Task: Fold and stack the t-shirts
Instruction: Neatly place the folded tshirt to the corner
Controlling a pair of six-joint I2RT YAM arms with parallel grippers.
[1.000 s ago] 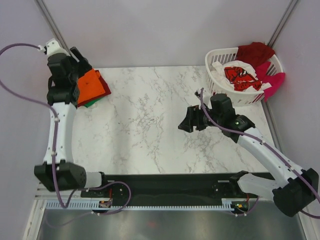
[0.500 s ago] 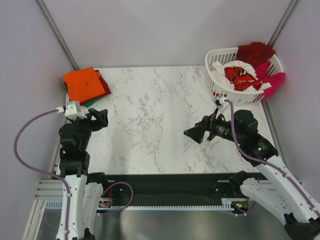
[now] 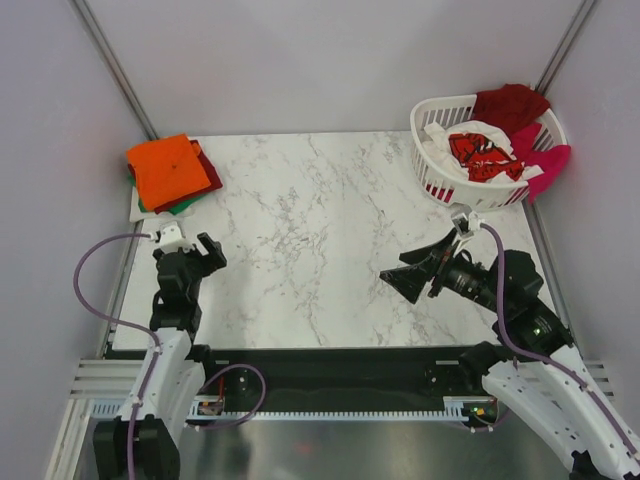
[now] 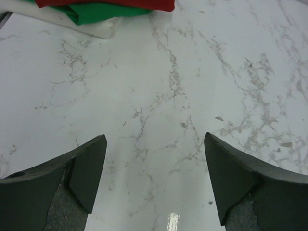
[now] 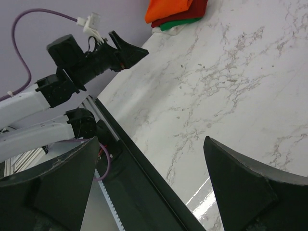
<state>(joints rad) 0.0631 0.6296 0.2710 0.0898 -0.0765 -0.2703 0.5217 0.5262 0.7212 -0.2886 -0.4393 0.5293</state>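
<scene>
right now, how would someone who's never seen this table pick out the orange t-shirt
Look at the white marble table and find its far left corner, where folded shirts lie stacked. The orange t-shirt is the top layer, bright and plain; the dark red shirt and the green shirt under it show only as edges.

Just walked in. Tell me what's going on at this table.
Two robot arms are partway through folding t-shirts. Neither holds anything: the left gripper and right gripper both hang open over the marble table. A folded stack sits at the far-left corner, the orange t-shirt on top of a dark red one and a green one. The basket at the far right holds unfolded shirts: a white printed shirt inside, a dark red shirt and a magenta shirt over its rim.
</scene>
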